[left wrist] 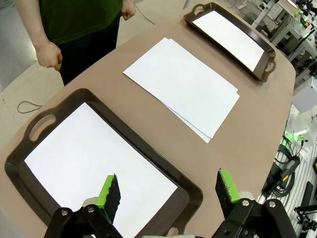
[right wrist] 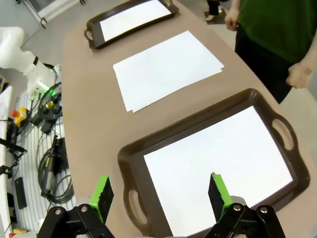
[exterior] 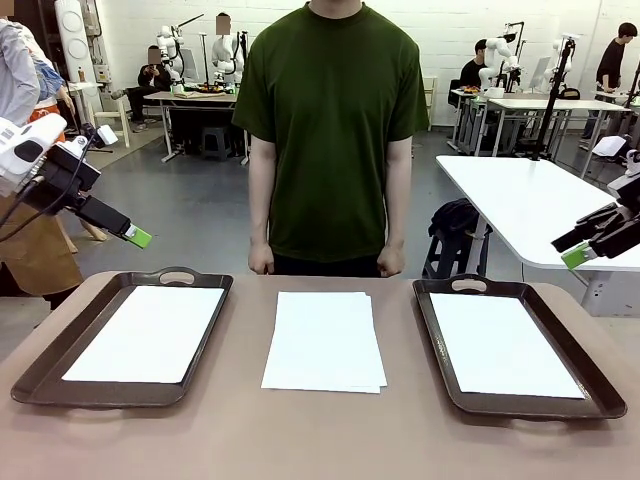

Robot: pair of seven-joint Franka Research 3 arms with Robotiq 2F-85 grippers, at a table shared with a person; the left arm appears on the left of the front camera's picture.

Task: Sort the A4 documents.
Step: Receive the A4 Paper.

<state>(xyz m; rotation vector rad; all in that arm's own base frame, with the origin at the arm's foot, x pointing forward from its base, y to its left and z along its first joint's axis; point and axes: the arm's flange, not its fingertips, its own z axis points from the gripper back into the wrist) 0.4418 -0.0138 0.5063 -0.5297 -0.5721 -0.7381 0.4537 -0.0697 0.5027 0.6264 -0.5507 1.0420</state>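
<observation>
**Q:** Where are the A4 documents (exterior: pixel 324 340) located relative to each gripper?

**A:** A loose stack is laid on the counter (exterior: pixel 320 440), ahead of and to the inner side of both grippers. One single sheet (exterior: pixel 148 333) is seen directly beneath the left gripper (left wrist: pixel 167 191), inside the left tray (exterior: pixel 100 394). Another sheet (exterior: pixel 503 345) is seen beneath the right gripper (right wrist: pixel 160 193), inside the right tray (exterior: pixel 540 406). Both grippers are held high, well apart from the paper. Their jaws are spread wide and nothing is held.

**Q:** What edges and open room are indicated?

**A:** A bare strip of counter is left between the stack and each tray. Each sheet is framed closely by its tray's raised rim. In the left wrist view, one finger is placed over the sheet and the other past the tray's rim, over bare counter. The far edge beyond the stack is occupied by a person, whose fists (exterior: pixel 261 262) are held just beside it.

**Q:** What is shown differently between views?

**A:** The height of each gripper above the counter is given by the front view. The gap between the jaws is given by the wrist views. The slight offset of the stacked sheets, with a lower edge exposed, is shown most clearly in the left wrist view.
</observation>
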